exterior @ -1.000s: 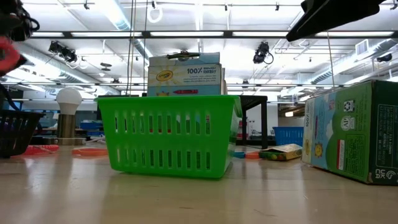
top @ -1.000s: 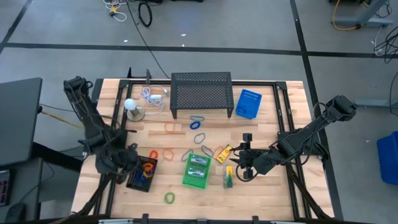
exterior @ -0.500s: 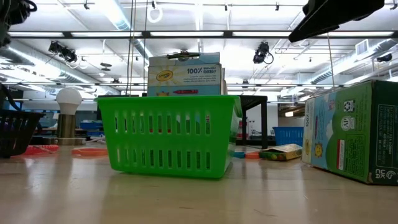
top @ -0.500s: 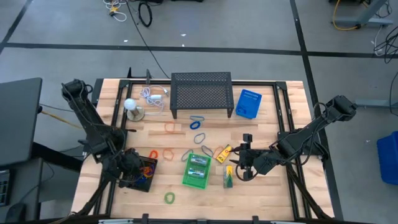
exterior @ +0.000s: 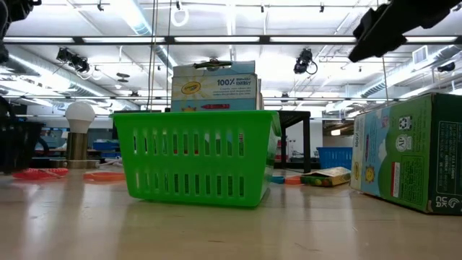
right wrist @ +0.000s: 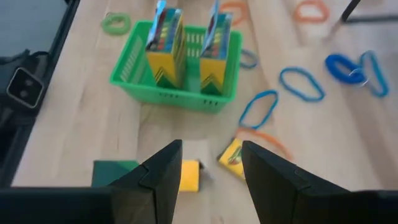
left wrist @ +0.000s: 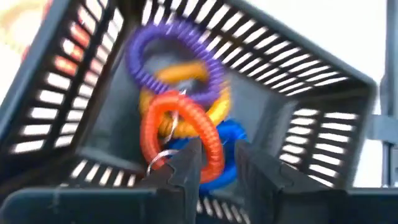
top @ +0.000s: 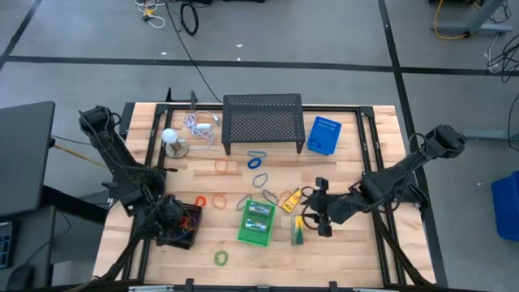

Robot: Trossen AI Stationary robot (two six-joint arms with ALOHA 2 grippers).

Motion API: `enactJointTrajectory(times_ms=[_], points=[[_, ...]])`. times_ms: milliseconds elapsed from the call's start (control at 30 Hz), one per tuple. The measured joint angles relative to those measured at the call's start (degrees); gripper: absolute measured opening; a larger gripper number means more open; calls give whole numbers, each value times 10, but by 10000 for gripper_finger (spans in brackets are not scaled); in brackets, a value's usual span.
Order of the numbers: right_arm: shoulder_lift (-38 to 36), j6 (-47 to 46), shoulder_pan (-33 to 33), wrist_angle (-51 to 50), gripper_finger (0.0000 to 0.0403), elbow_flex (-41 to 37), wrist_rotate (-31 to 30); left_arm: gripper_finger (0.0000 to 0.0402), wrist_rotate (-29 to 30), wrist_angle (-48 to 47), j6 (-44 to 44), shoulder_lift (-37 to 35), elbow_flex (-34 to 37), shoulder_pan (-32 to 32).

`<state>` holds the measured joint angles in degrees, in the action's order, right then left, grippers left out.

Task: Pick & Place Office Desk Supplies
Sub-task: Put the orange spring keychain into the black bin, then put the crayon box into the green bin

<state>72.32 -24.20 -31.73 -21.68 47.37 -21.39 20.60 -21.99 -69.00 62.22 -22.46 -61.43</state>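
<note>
My left gripper is low inside the black basket, which holds purple, yellow and blue coiled loops, and it is opening to let go of an orange coiled loop. My right gripper hovers open over a yellow-and-green crayon box lying flat on the table; the wrist view shows that box just past the fingers. A second box lies flat nearby. Two more boxes stand in the green basket. Thin loops lie scattered on the wood. My left gripper is letting go of the orange coiled loop at its lower side, between the two fingers, coming from above and pointing down into the black basket. The rest of the loop lies against the other coils in the basket. The pads themselves are hard to make out.
A black mesh stand and a blue basket sit at the far edge. A white ball on a post and a white cable are at far left. A green loop lies near the front edge.
My left gripper has moved toward the near edge and down into the black basket, carrying the orange coiled loop with it. My right arm has shifted slightly toward the near edge.
</note>
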Motion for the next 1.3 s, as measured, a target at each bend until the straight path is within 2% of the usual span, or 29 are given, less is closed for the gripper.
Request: enactJointTrajectory(times_ms=[267, 467, 633, 767, 867, 1000, 1133, 1233, 1300], points=[[0, -45, 20, -10, 187, 0, 84, 115, 48, 9, 55, -1, -33, 0], [0, -88, 34, -31, 246, 0, 130, 116, 94, 6, 121, -2, -80, 0], [0, -163, 54, -43, 283, 0, 187, 116, 181, 8, 222, -2, -125, 0], [0, -273, 61, -50, 283, 0, 200, 116, 267, 9, 309, -2, -152, 0], [1, -363, 58, -45, 274, 0, 200, 116, 311, 10, 354, -2, -157, 0], [5, -474, 48, -11, 263, 0, 186, 116, 345, 11, 387, -2, -157, 0], [39, -543, 37, 58, 253, 0, 182, 116, 372, 11, 413, -2, -157, 0], [77, -591, 31, 81, 248, 1, 206, 116, 380, 12, 432, -2, -157, -1], [98, -608, 29, 57, 247, 11, 235, 116, 380, 12, 444, -2, -157, -1]])
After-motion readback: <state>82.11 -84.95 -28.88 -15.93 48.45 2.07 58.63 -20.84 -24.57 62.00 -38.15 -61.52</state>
